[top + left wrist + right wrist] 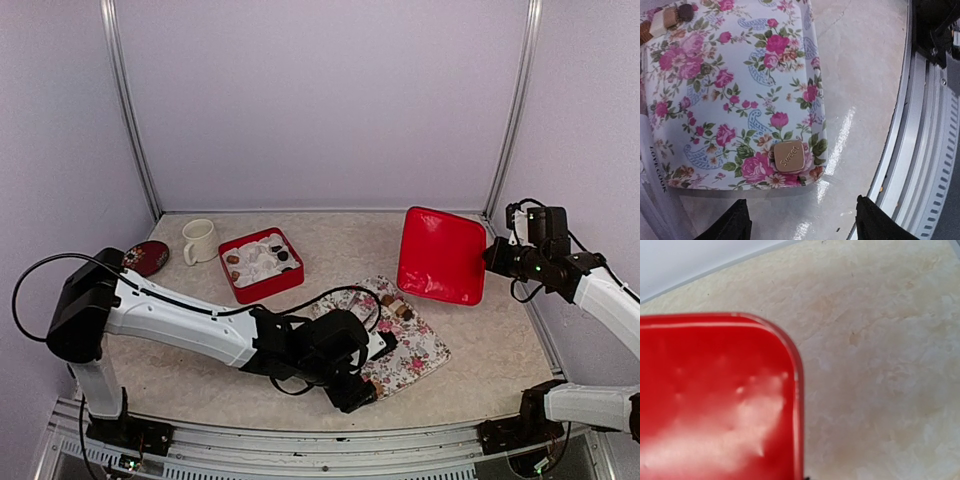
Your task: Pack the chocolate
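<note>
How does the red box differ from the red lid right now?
The red box lies flat on the table, holding a white liner and chocolates; the red lid is tilted up, empty, its edge gripped by the right gripper. Both are red, square, round-cornered.

A glossy red lid (715, 400) fills the lower left, its rounded corner and raised rim curving down to the bottom edge, with soft white glare on its face. Beyond it lies the mottled beige surface (880, 365). A pale wall (685, 260) meets the surface at the upper left.
</note>
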`<move>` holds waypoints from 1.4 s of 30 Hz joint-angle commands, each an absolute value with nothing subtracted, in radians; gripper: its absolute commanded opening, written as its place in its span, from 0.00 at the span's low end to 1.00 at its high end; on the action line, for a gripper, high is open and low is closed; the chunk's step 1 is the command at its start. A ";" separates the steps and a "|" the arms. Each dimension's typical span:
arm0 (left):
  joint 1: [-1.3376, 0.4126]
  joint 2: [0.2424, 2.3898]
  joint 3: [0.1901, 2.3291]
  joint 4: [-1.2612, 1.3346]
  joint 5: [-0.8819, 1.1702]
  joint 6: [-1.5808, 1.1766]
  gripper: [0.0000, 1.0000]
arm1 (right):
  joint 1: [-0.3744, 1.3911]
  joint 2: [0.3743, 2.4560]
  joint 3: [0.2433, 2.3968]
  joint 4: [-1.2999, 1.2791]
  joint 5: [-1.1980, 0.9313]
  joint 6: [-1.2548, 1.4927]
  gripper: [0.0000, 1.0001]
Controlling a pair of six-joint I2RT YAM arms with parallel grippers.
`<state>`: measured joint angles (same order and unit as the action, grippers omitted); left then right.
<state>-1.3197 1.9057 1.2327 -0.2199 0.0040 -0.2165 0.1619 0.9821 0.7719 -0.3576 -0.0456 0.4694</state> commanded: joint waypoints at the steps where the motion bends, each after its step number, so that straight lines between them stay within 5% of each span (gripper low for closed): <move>1: -1.277 1.759 1.187 -0.295 -0.063 -0.220 0.80 | 0.151 0.971 0.765 -0.305 -0.062 0.477 0.00; 14: -1.123 1.709 1.070 -0.407 -0.064 -0.151 0.99 | 0.151 0.965 0.761 -0.303 -0.068 0.477 0.00; 42: -1.121 2.141 1.425 -0.338 0.041 -0.132 0.97 | 0.151 0.951 0.745 -0.291 -0.058 0.468 0.00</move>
